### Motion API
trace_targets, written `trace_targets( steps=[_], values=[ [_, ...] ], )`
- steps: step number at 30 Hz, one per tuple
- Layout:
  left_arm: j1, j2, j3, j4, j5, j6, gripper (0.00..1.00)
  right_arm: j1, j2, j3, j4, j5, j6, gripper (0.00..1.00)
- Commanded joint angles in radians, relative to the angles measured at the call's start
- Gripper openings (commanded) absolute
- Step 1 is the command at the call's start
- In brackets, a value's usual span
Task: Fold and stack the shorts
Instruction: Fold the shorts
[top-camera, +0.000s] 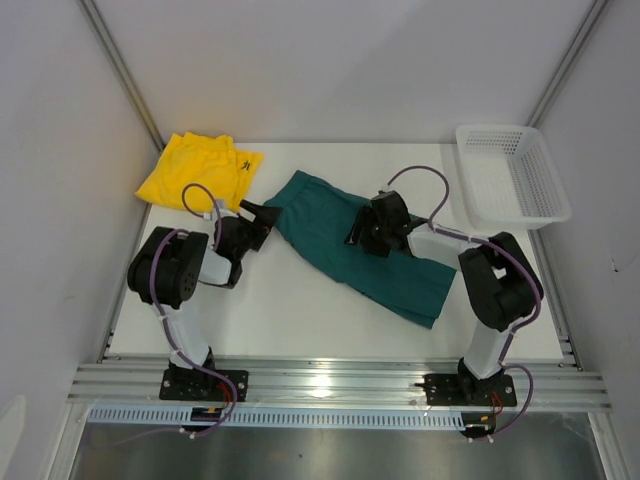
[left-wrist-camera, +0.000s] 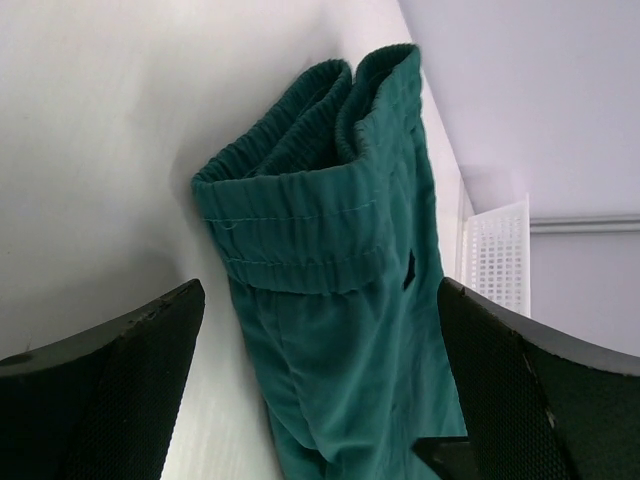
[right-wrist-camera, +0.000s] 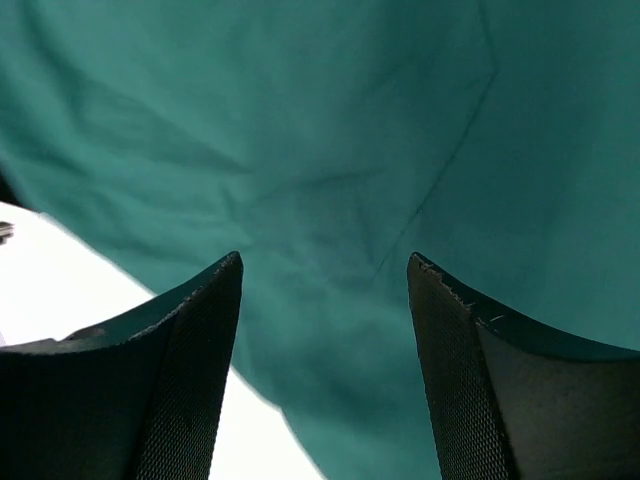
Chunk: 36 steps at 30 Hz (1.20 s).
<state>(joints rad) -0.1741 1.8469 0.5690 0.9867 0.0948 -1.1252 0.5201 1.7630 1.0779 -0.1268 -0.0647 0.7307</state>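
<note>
teal shorts lie across the middle of the table on a diagonal: waistband end toward the back left, leg end toward the near right. the fabric is mostly flat, with soft creases. the waistband end is bunched and doubled over, and its elastic ribbing shows in the left wrist view. a small dark mark sits on the cloth just below the waistband.

yellow shorts sit in the back left corner of the table, lying flat and roughly folded, with a small dark logo facing up near their right edge. they lie apart from the teal pair and are not stacked.

left gripper is low at the waistband end of the teal shorts, pointing along them. its fingers are spread wide and released. the waistband lies ahead of and between the two tips. no contact is visible and nothing is held.

right gripper is over the middle of the teal shorts, pointing down at the cloth. its fingers are apart and released. in its wrist view the teal fabric fills the gap beyond the tips, unpinched. whether the tips touch the cloth cannot be told.

white mesh basket is at the back right corner, well apart from both pairs of shorts.
</note>
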Motion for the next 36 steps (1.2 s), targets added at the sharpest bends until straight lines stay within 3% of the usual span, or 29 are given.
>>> trace_targets(
  steps=[1,7,13,19,25,31,36],
  values=[
    [-0.018,0.069,0.035,0.121,-0.006,-0.057,0.99,0.02,0.065,0.043,0.121,-0.053,0.025,0.68],
    [-0.045,0.117,0.045,0.138,-0.079,-0.091,0.99,0.058,0.148,0.106,0.21,-0.077,0.032,0.67],
    [-0.048,0.144,0.072,0.135,-0.132,-0.087,0.99,0.083,0.194,0.194,0.133,-0.047,0.009,0.66],
    [-0.048,0.181,0.095,0.145,-0.179,-0.1,0.99,0.084,0.214,0.131,0.136,-0.078,0.018,0.58],
    [-0.048,0.225,0.134,0.155,-0.205,-0.093,0.95,0.09,0.205,0.002,0.188,-0.106,0.029,0.4],
    [-0.048,0.235,0.183,0.1,-0.227,-0.087,0.76,0.115,0.197,-0.05,0.21,-0.113,0.03,0.38],
    [-0.045,0.235,0.206,0.118,-0.231,-0.071,0.37,0.127,0.193,-0.058,0.194,-0.109,0.021,0.36]
  ],
)
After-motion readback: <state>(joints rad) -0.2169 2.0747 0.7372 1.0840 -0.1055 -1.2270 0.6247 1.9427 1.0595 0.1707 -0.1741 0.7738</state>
